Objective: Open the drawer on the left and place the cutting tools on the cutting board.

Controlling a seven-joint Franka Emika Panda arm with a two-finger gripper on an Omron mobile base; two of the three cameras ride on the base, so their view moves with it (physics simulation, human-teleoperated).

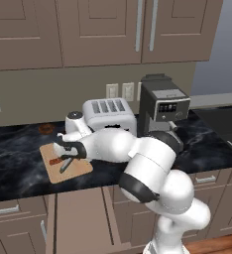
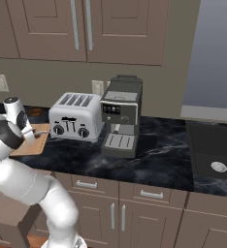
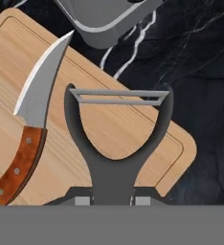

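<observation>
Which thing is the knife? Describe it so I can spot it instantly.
Find the toaster on the black counter; left of it lies the cutting board. The knife lies on it, beside the grey Y-shaped tool in the gripper: only the knife has a curved blade and riveted reddish-brown handle.

Cutting board (image 3: 133,139) light matt wood, visible grain. Knife (image 3: 35,119): smooth metal blade, reddish wood handle. Peeler (image 3: 115,162) dark grey, matt. Counter (image 1: 207,144) glossy black marble.

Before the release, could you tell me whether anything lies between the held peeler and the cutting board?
Nothing visible does: the gripper holds the peeler over bare cutting board, and the knife lies apart, beside it.
</observation>
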